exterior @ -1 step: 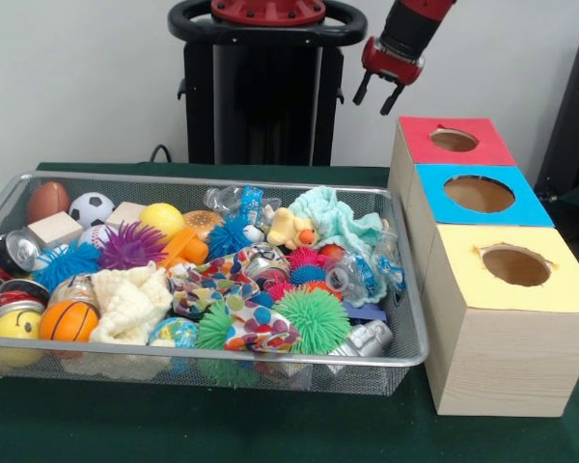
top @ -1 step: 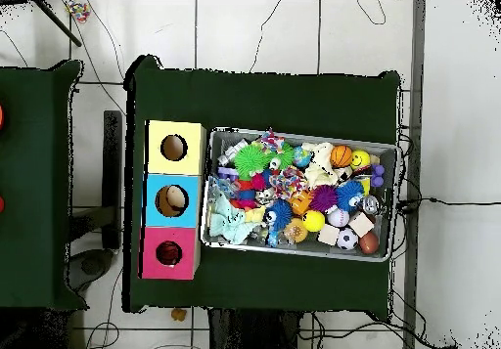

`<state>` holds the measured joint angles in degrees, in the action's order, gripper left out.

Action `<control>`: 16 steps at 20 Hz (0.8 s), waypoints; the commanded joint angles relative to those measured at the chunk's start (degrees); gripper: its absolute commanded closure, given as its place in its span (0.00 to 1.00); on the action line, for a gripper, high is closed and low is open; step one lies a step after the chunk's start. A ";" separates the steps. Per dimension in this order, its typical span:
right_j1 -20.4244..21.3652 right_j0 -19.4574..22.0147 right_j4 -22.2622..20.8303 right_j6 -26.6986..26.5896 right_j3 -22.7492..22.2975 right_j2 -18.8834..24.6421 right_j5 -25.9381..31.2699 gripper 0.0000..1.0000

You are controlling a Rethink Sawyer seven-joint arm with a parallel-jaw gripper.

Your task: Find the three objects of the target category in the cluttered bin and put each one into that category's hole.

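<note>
Nearest: wire-mesh metal bin, crammed with spiky rubber balls, cloths, cans and a small orange basketball. Beside it, wooden box with yellow, blue and red holes. Red-and-black gripper raised behind the red hole, fingers spread, empty.

A red arm with a black band ends in a red gripper with two short black fingers; the pedestal is black.

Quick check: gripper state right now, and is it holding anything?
Gripper: open, holding nothing, in the air behind the red box.
</note>
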<state>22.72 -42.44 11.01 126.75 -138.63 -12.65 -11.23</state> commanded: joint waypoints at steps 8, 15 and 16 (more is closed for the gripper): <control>-4.15 1.03 5.75 8.11 17.48 6.53 2.54 0.00; -3.07 -0.31 6.21 7.84 17.95 5.65 5.04 0.00; -2.86 -0.29 6.20 7.81 17.94 5.73 5.23 0.00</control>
<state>20.04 -42.91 12.25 126.75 -130.89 -11.21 -10.86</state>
